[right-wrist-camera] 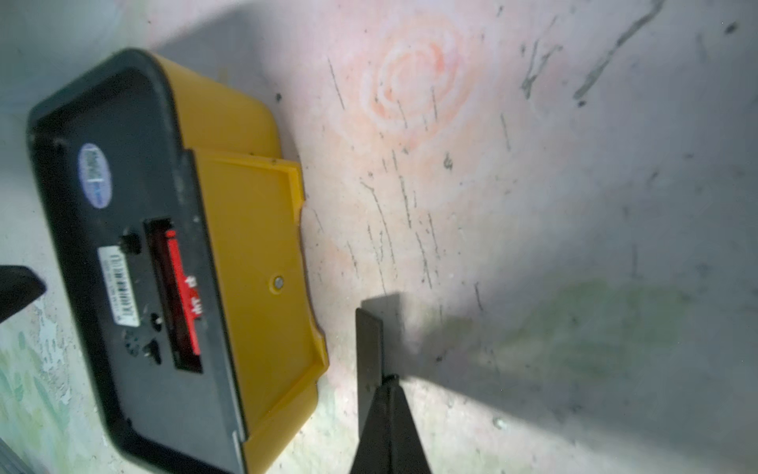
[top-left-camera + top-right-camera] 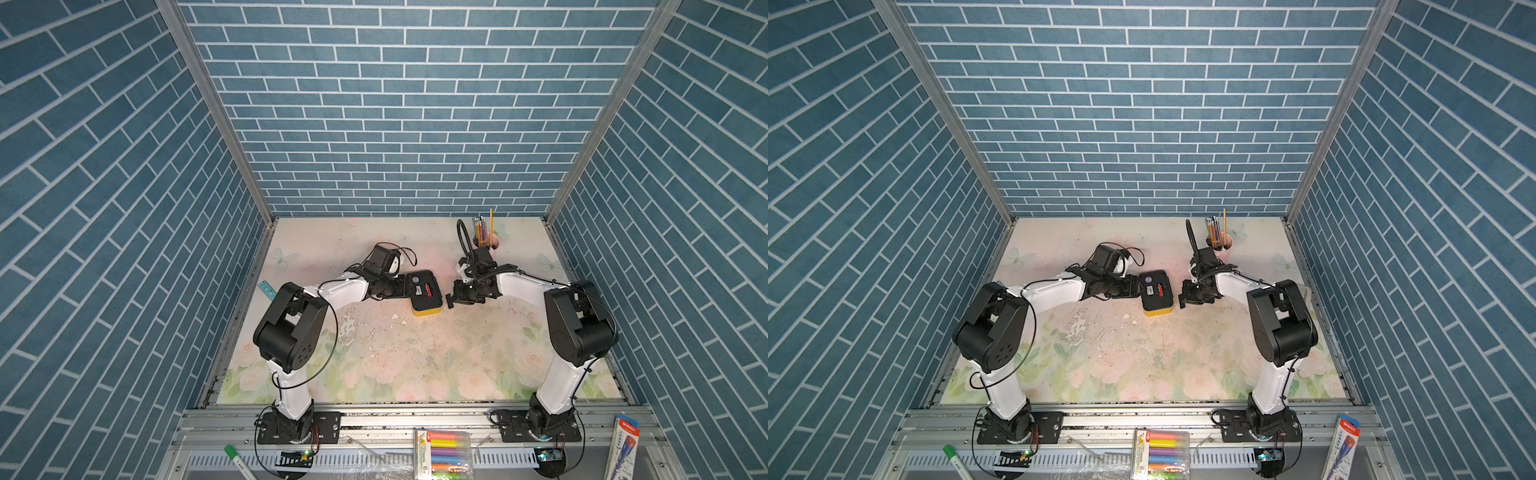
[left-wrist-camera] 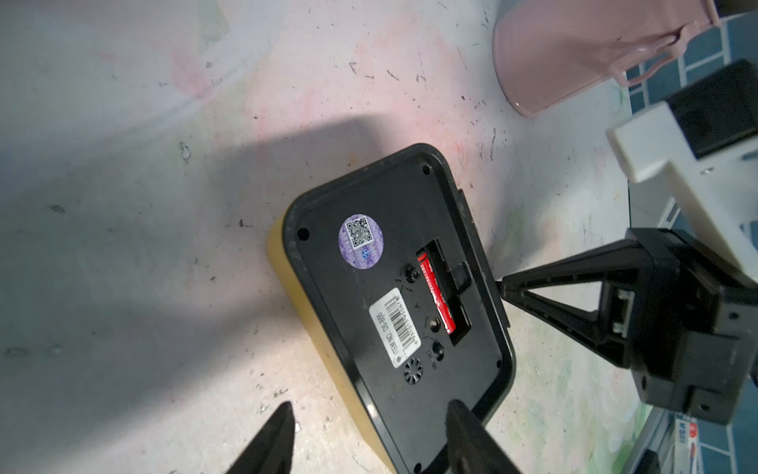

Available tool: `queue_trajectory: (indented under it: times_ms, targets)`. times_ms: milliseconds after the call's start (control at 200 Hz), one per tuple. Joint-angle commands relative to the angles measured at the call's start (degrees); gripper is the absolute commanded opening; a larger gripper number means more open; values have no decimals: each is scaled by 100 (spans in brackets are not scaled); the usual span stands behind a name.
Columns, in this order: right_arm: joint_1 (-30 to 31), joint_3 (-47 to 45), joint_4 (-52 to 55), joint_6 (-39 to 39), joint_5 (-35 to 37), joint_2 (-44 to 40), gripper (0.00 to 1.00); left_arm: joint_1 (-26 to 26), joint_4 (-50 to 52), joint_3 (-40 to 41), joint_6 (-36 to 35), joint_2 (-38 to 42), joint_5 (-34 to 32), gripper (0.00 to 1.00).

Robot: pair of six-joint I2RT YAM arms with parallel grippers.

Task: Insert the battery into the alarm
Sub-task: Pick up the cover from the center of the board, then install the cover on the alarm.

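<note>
Battery (image 3: 437,293) lies in alarm's (image 2: 424,296) slot. Right gripper (image 2: 450,301), at its three o'clock, is closed on the black battery cover; left gripper (image 3: 371,410) is spread. You probably bring the cover to the alarm next.

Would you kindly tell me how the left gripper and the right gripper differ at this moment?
The left gripper has its jaws apart, while the right gripper is shut. The left gripper hangs over one end of the clock's black back, while the right gripper sits beside the clock's opposite side. The left is empty, the right holds the battery cover, and both point at the clock, with the battery already in its slot.
</note>
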State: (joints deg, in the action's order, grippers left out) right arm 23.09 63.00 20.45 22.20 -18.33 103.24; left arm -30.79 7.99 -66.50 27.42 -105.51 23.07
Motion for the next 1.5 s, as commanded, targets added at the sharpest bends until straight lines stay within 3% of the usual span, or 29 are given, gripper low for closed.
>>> queue_trajectory:
  times_ms: [0, 360, 695, 1495]
  targets:
    - [-41, -34, 84, -129, -99, -360, 0, -41, 57, 16, -46, 203, -103, 65]
    - [-241, 98, 434, -572, -348, -561, 0, -51, 44, -236, -9, -162, 56, 65]
    - [-355, 204, 662, -849, -529, -823, 0, -100, 78, -592, -114, -659, 389, 56]
    - [-9, 249, -559, 437, -835, -624, 0, -148, -373, -225, 164, -629, 475, 44]
